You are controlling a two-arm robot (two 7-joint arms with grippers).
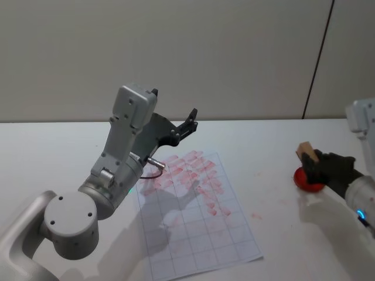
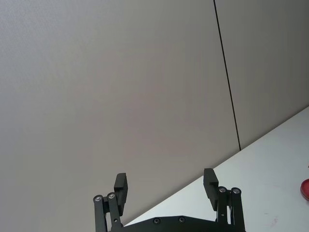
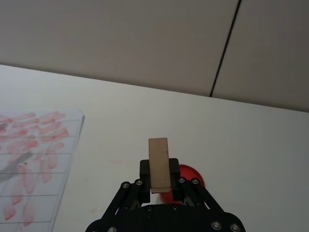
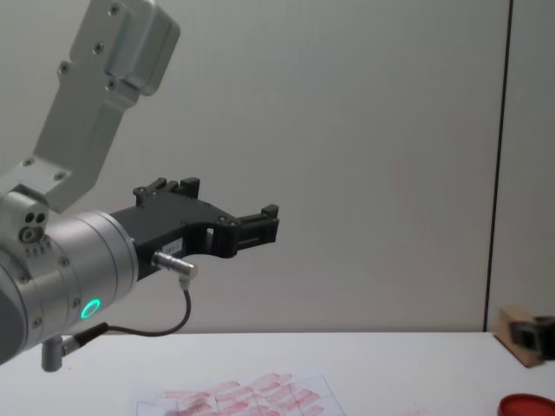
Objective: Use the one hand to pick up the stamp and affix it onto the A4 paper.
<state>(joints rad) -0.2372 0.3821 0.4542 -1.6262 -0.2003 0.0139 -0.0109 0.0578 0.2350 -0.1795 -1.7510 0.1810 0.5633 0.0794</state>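
Observation:
My right gripper [image 1: 313, 165] is shut on the stamp [image 1: 304, 153], a light tan wooden block that sticks up between its fingers, seen close in the right wrist view as the stamp [image 3: 159, 163] held in the right gripper [image 3: 160, 171]. It hangs just above the red ink pad [image 1: 307, 180]. The A4 paper [image 1: 199, 228], white with grid lines and red-pink imprints across its far half, lies in the middle of the table, to the left of that gripper. My left gripper [image 1: 190, 119] is raised above the paper's far left corner, open and holding nothing, also seen as the left gripper [image 2: 166, 186].
The white table [image 1: 275, 134] runs back to a plain wall with a dark vertical seam [image 1: 317, 58]. The big left arm [image 1: 117, 158] leans over the paper's left side and casts a shadow on it. The red ink pad [image 4: 527, 405] sits near the table's right edge.

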